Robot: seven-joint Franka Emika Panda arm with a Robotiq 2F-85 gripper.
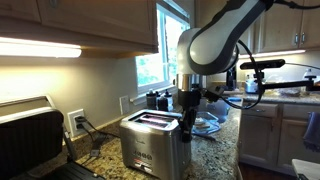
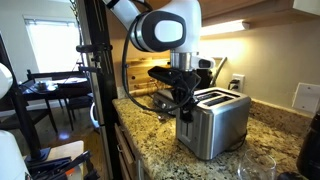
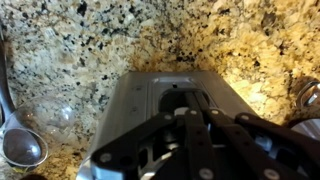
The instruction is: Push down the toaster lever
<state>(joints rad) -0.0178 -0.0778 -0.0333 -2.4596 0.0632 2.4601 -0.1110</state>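
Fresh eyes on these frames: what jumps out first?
The white arm dominates both exterior views, its gripper hanging at the end of the stainless-steel toaster on the speckled granite counter. In the wrist view the toaster fills the centre beneath the gripper's dark linkage, with a clear glass at lower left.

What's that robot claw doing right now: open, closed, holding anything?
Gripper: closed, fingers together, holding nothing, right beside one end of the toaster.
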